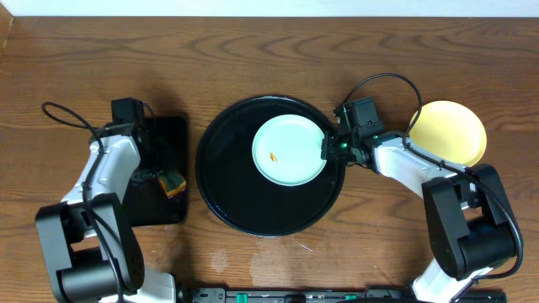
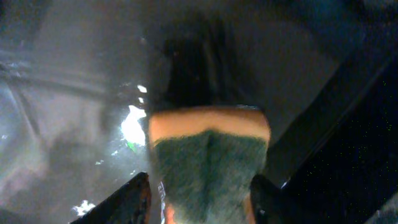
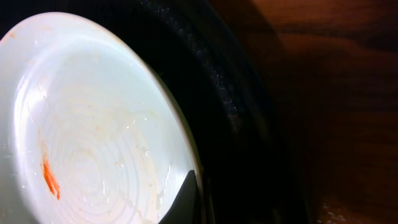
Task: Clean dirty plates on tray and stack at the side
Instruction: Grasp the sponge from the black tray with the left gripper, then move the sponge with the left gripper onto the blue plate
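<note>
A pale mint-blue dirty plate (image 1: 289, 150) with a small orange smear (image 3: 50, 179) lies in the right half of the round black tray (image 1: 223, 168). My right gripper (image 1: 327, 150) is shut on the plate's right rim; in the right wrist view one finger (image 3: 186, 199) rests on the plate's (image 3: 93, 124) inner face at the edge. A pale yellow plate (image 1: 449, 133) sits on the table to the right of the tray. My left gripper (image 2: 200, 199) stands open around a green-and-orange sponge (image 2: 208, 162), with a thin gap on its left side.
The sponge (image 1: 173, 183) and the left gripper (image 1: 160, 178) are over a smaller rectangular black tray (image 1: 173, 135) left of the round tray. Bare wooden table (image 3: 336, 93) surrounds both trays. The right arm reaches in between the round tray and the yellow plate.
</note>
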Motion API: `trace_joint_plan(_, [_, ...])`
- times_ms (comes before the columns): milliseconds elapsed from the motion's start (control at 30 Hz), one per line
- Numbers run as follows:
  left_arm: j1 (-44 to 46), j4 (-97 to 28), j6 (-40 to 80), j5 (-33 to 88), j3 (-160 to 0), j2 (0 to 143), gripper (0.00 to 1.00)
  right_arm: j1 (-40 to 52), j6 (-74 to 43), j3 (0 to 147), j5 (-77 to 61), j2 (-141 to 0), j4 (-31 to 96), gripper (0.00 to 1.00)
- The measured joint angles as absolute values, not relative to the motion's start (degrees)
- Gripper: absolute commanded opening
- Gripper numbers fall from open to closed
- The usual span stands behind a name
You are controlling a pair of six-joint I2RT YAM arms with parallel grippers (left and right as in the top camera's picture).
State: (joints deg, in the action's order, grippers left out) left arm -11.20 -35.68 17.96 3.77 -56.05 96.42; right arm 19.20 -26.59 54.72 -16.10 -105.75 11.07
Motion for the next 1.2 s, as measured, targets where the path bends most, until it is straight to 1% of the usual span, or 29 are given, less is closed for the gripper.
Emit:
trace_joint_plan(67, [-10.68, -33.98, 17.78, 3.97, -54.63, 97.21, 0.15, 19.20, -26.59, 54.72, -16.10, -105.75, 11.09, 0.01])
trace_joint_plan(100, [-10.41, -33.61, 17.89, 3.99, -53.98, 97.69, 0.08, 19.20, -26.59, 54.72, -16.10, -105.75, 11.09, 0.01])
trace_joint_plan(267, [-10.04, -34.74, 17.98, 3.95, -53.39, 98.21, 0.07, 19.20, -26.59, 54.72, -16.10, -105.75, 11.09, 0.01])
trace_joint_plan(433, [-10.04, -42.02, 17.93, 4.12, -55.51, 98.19, 0.07, 19.20, -26.59, 54.72, -16.10, -105.75, 11.07, 0.01])
trace_joint_plan(567, [-9.54, -49.45, 16.58, 4.80, -60.88, 97.71, 0.08, 19.20, -26.57, 54.72, -16.10, -105.75, 11.07, 0.01])
trace_joint_plan(667, [-7.31, -53.08, 14.57, 7.20, -66.96, 95.83, 0.07, 19.20, -26.57, 54.72, -16.10, -105.75, 11.07, 0.01])
trace_joint_plan(767, [-2.94, -51.92, 13.39, 10.59, -70.74, 92.51, 0.07, 19.20, -26.57, 54.72, -16.10, -105.75, 11.05, 0.01])
trace_joint_plan(933, [7.92, -45.93, 13.06, 15.14, -71.94, 90.80, 0.08, 19.20, -26.57, 54.72, -16.10, -105.75, 11.05, 0.02])
trace_joint_plan(1033, [13.50, -42.94, 13.89, 16.32, -71.92, 92.62, 0.08, 19.20, -26.63, 54.72, -16.25, -105.75, 11.07, 0.09])
trace_joint_plan(1133, [18.44, -39.00, 15.97, 16.80, -71.92, 95.85, 0.07, 19.18, -26.55, 54.72, -16.53, -105.75, 10.85, 0.09])
trace_joint_plan(1200, [21.26, -37.23, 17.78, 16.88, -71.92, 98.74, 0.08, 19.11, -25.78, 54.70, -16.67, -105.78, 10.07, 0.16])
